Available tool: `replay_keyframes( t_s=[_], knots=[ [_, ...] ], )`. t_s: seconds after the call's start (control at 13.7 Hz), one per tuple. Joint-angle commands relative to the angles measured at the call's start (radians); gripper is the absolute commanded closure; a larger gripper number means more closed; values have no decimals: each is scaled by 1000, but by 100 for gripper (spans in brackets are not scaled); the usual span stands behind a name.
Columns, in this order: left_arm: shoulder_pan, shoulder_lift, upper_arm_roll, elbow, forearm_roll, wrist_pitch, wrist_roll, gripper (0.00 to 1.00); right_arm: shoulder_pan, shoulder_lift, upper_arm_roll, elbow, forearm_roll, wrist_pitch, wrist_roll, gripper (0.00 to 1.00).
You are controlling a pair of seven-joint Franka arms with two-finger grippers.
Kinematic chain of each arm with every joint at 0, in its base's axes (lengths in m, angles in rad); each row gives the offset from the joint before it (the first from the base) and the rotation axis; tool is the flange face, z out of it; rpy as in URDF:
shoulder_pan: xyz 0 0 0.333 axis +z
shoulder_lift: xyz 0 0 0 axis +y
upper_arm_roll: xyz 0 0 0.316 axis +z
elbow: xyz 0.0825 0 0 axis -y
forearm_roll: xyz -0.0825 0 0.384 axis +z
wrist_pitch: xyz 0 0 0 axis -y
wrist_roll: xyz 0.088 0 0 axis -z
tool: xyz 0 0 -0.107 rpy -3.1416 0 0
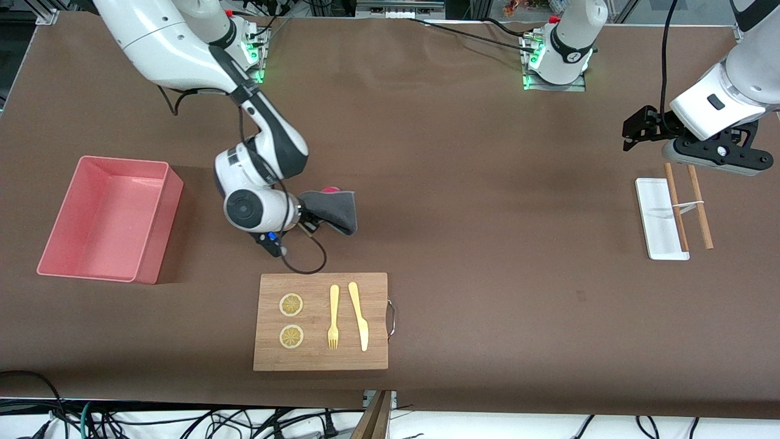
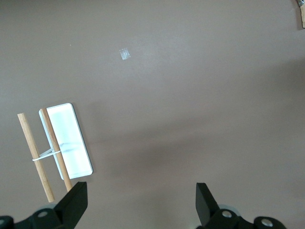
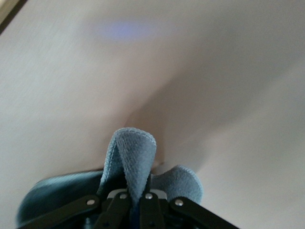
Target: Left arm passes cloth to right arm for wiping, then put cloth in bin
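Observation:
The cloth (image 1: 332, 210) shows mostly dark grey, with a sliver of magenta at its top. My right gripper (image 1: 308, 221) is shut on it, low over the bare brown table beside the bin (image 1: 167, 213). In the right wrist view a fold of the cloth (image 3: 133, 157) stands pinched between the closed fingers of the right gripper (image 3: 136, 198). The bin is a pink tub with nothing in it, at the right arm's end of the table. My left gripper (image 1: 716, 160) hangs open and empty over the left arm's end. Its fingers stand wide apart in the left wrist view (image 2: 141, 195).
A wooden cutting board (image 1: 321, 360) lies near the front edge with two lemon slices (image 1: 291, 305), a fork (image 1: 333, 317) and a knife (image 1: 359, 317). A flat white tray (image 1: 655, 213) (image 2: 69, 138) and tied chopsticks (image 1: 701, 207) (image 2: 35, 157) lie under the left gripper.

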Motion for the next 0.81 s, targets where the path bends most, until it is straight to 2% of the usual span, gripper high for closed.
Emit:
replay_keyframes(
  t_s=[0.0, 0.37, 0.59, 0.73],
  knots=[
    [4, 1, -5, 14, -3, -6, -2, 0, -24, -35, -57, -6, -1, -68, -150, 100],
    [4, 1, -5, 14, -5, -6, -2, 0, -30, -36, -204, -9, -1, -100, -422, 100],
    [5, -1, -4, 12, -5, -8, 0, 0, -41, -52, -245, -6, -1, -121, -520, 100],
    [5, -1, -4, 14, -5, -8, -2, 0, -50, -110, -244, 4, -1, -155, -534, 100]
  ],
)
